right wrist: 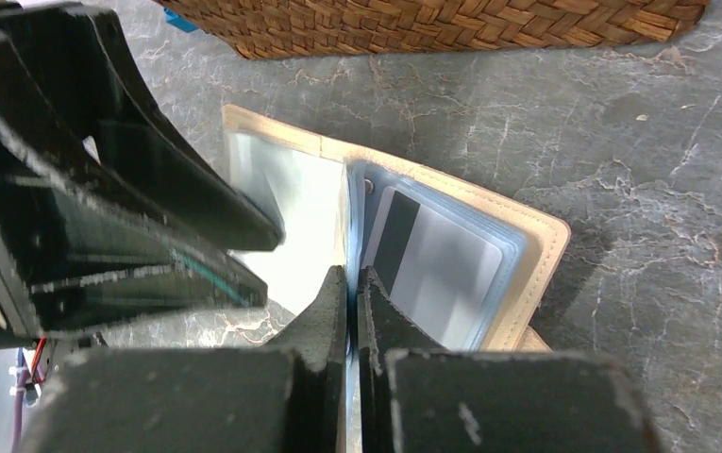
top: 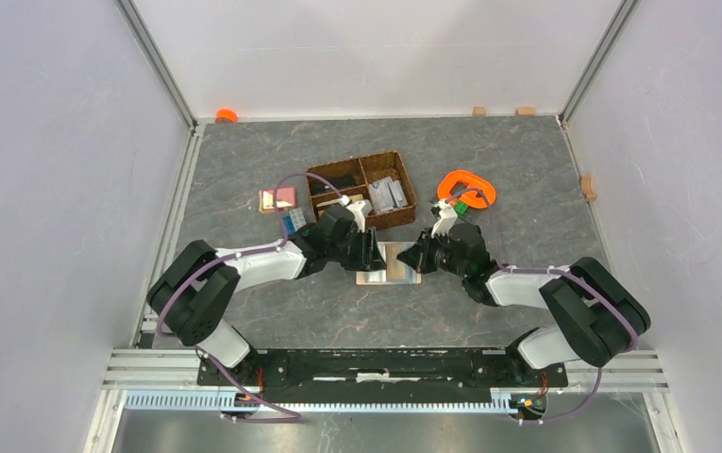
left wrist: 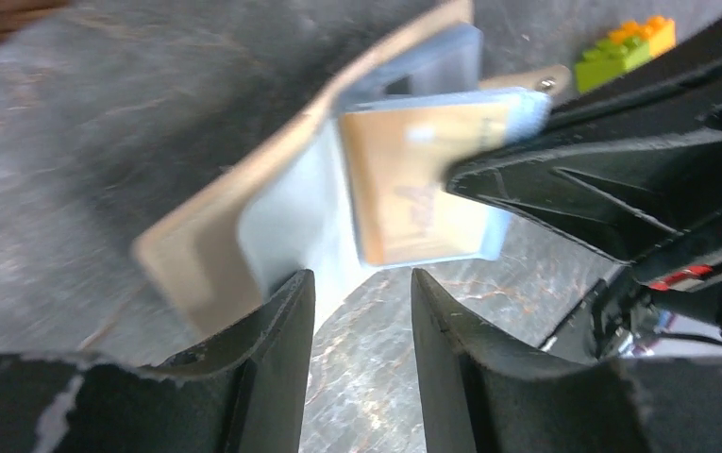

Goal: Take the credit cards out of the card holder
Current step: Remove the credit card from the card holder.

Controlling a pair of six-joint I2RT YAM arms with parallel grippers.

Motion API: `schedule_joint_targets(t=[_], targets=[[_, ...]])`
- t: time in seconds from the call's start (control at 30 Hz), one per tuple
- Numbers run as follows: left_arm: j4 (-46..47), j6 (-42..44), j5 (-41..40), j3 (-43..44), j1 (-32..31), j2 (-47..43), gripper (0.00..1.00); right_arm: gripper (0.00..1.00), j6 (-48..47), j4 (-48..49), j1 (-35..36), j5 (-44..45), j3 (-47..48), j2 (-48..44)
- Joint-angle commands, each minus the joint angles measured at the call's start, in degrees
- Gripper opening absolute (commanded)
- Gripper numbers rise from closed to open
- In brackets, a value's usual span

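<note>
The beige card holder (top: 387, 265) lies open on the grey table between my two grippers. In the right wrist view its pale blue clear sleeves stand fanned above the beige cover (right wrist: 538, 247), and a credit card (right wrist: 437, 269) with a black stripe shows inside one sleeve. My right gripper (right wrist: 353, 281) is shut on the edge of an upright sleeve. In the left wrist view that sleeve holds a tan card (left wrist: 418, 184) and is lifted off the cover (left wrist: 201, 250). My left gripper (left wrist: 361, 288) is open over the left part of the holder, with nothing between its fingers.
A brown woven divided basket (top: 364, 189) with small items stands just behind the holder. An orange clamp-like thing (top: 467, 186) lies to the right, toy bricks (top: 293, 222) and a pink-and-tan piece (top: 277, 199) to the left. White walls close in both sides.
</note>
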Motion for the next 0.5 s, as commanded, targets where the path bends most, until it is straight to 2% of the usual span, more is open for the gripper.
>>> schedule_joint_targets(t=[0.0,0.13,0.17,0.27,0.47], targets=[[-3.35,0.40,-8.57,-1.11,1.06,-6.18,0.49,0.00,-4.17,-0.32,-0.65,-4.38,0.24,0.16],[-6.28,0.84,-14.76,-2.29,1.84,-10.38,0.49,0.00,-3.81,0.07,-1.43,-5.58,-0.62,-1.92],[-6.23,0.80,-15.03,-2.69,2.08,-10.91,0.53,0.00,-3.73,0.11,-1.57,-5.87,-0.86,-2.56],[-5.92,0.57,-14.33,-3.19,2.75,-11.39,0.72,0.00,-3.73,0.05,-2.05,-6.45,-1.55,-4.70],[-5.32,1.21,-9.62,-1.92,2.93,-8.29,0.79,0.00,-3.15,0.50,-2.80,-8.01,-2.63,-7.19]])
